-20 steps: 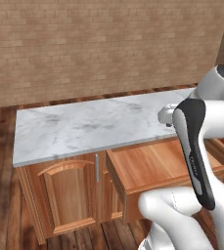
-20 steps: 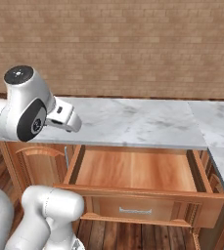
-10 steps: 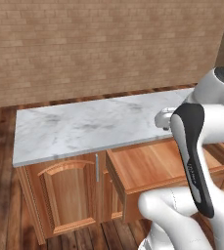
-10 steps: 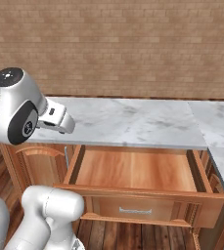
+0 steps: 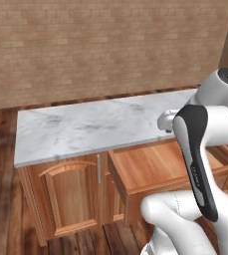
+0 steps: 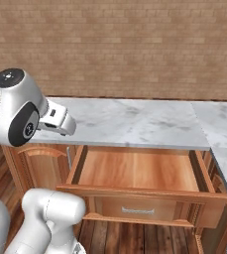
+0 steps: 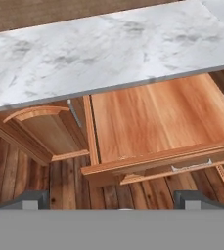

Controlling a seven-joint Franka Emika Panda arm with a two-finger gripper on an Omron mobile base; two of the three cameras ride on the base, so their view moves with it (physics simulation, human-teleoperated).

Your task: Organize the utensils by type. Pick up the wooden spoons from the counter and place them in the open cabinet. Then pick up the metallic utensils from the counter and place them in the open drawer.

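The tool (image 7: 111, 207) hangs with its jaws spread wide and empty, looking down at the white marble table (image 7: 99, 49) and the open drawer (image 7: 157, 117) pulled out beneath it. The drawer holds nothing. No spoons or fork lie on this stretch, so the risk is searching here and clipping the drawer front.

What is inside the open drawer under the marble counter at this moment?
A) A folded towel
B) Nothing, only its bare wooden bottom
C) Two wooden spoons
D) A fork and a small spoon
B: in the right base view and the hand view, the open drawer under the counter shows only plain orange-brown wood grain, with no utensil lying in it.
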